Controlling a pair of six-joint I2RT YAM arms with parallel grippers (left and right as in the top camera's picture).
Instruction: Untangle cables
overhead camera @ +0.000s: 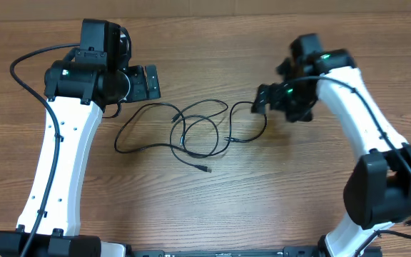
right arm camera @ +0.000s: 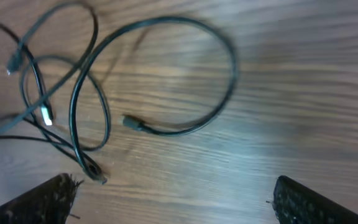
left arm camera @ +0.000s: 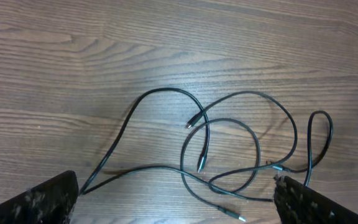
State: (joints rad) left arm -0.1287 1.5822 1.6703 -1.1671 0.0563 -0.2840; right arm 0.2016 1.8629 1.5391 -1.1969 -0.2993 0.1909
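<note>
Thin black cables (overhead camera: 191, 132) lie in loose overlapping loops on the wooden table between the arms. They also show in the left wrist view (left arm camera: 229, 149) and the right wrist view (right arm camera: 166, 74), with small plug ends visible. My left gripper (overhead camera: 148, 82) is open and empty, hovering above and left of the cables; its fingertips (left arm camera: 176, 199) frame the bundle. My right gripper (overhead camera: 261, 98) is open and empty, at the right end of the cables; its fingertips (right arm camera: 176, 199) stand over bare wood just right of a plug end.
The wooden table (overhead camera: 205, 185) spans the view. The white arm links with their thicker black wires stand at left (overhead camera: 56, 157) and right (overhead camera: 369, 121).
</note>
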